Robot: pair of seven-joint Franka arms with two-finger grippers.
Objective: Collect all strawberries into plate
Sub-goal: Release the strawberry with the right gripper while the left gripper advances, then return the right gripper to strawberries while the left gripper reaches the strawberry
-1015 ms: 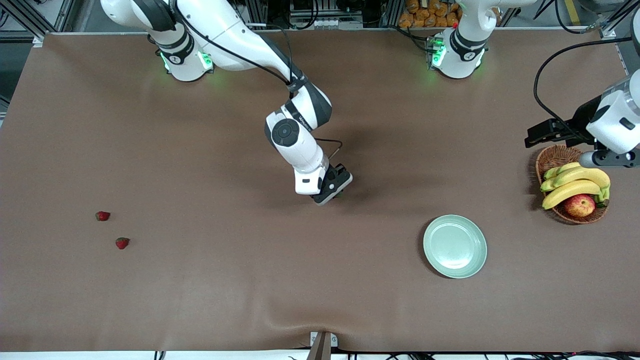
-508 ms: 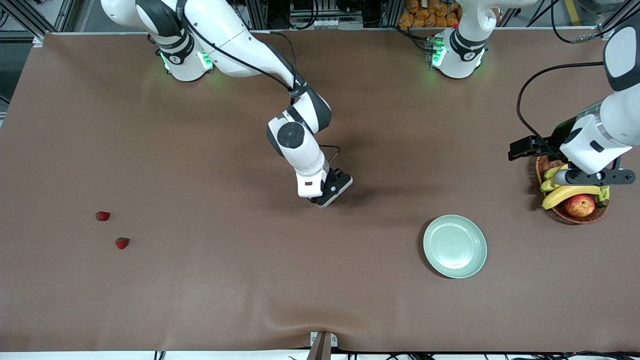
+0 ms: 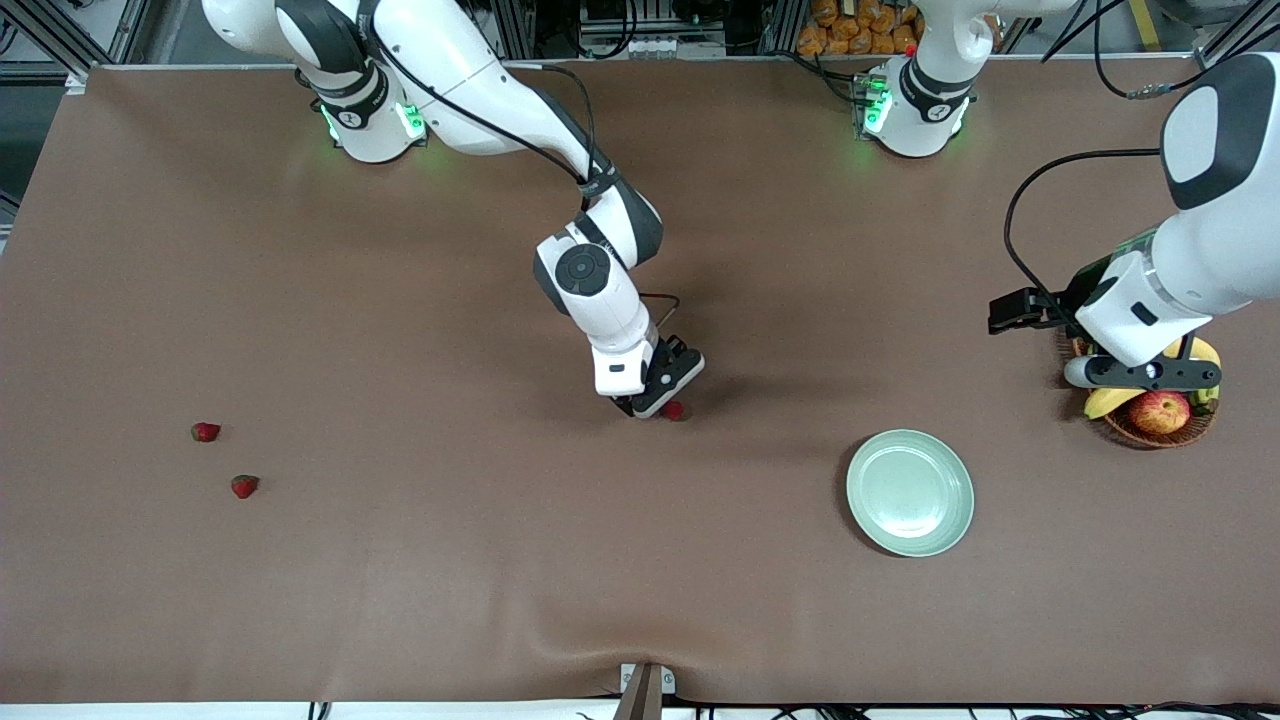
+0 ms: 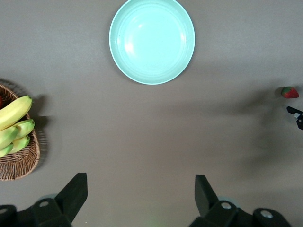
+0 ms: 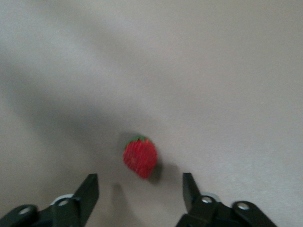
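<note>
Two strawberries (image 3: 205, 432) (image 3: 244, 486) on brown table (image 3: 400, 560) toward right arm's end, close together. Right gripper (image 5: 140, 194) low at mid-table, fingers spread, empty; third strawberry (image 3: 675, 410) on cloth just beside fingertips. Mint plate (image 3: 910, 492) bare, well apart from all berries. Left gripper (image 4: 140, 194) spread wide, empty, above wicker basket (image 3: 1160, 425) with bananas (image 4: 14, 125), apple (image 3: 1160, 411).

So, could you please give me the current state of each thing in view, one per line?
right gripper: open, low over the table by the middle strawberry
left gripper: open, empty
middle strawberry: lying free on the table
two other strawberries: on the table, uncollected
plate: empty
basket: holding bananas and an apple
</note>
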